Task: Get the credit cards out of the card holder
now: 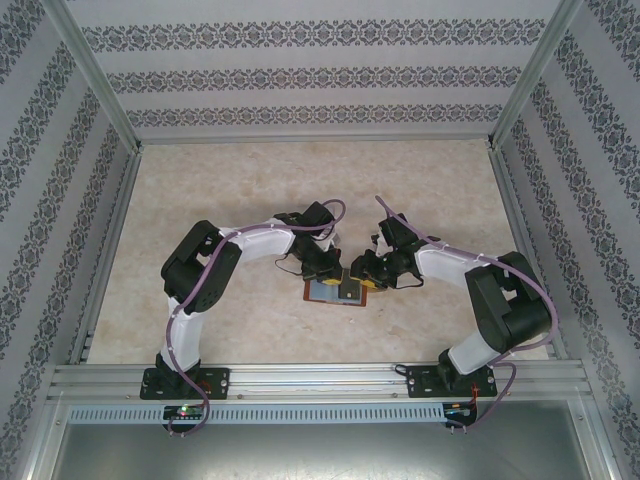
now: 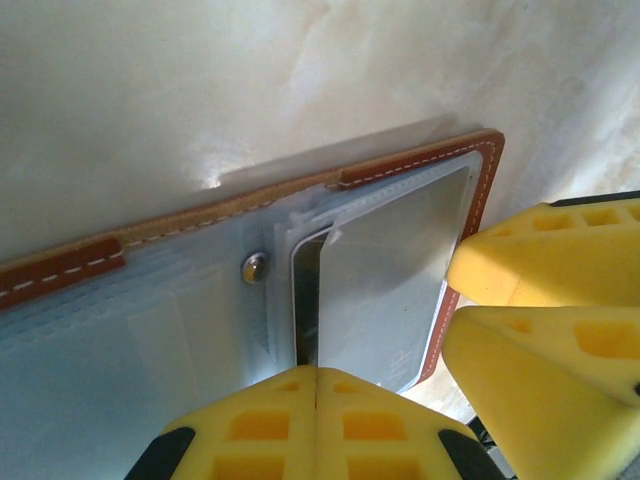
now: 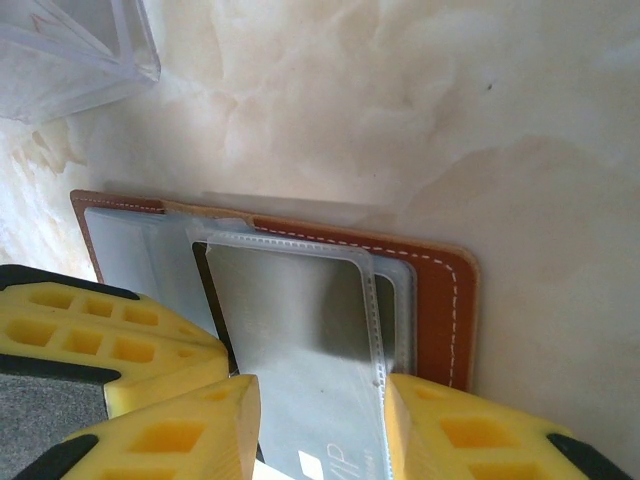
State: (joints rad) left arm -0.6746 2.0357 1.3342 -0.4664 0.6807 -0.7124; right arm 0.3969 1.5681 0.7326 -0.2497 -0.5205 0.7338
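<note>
The reddish-brown card holder (image 1: 325,292) lies open on the table between both arms, its grey-blue pockets facing up (image 2: 60,275) (image 3: 440,300). A silver credit card (image 3: 300,320) marked VIP sits in a clear sleeve, and in the left wrist view this credit card (image 2: 390,280) lies over the right half. My right gripper (image 3: 322,390) has a yellow finger pressed on each long edge of that card. My left gripper (image 2: 317,372) is shut, its tips pressed onto the pockets beside the snap. Its yellow fingers (image 3: 100,340) lie just left of the card.
A clear plastic tray (image 3: 70,50) stands on the table beyond the card holder. The two grippers (image 1: 325,268) (image 1: 365,278) are almost touching over the card holder. Patterned walls and metal rails enclose the marbled table (image 1: 200,200).
</note>
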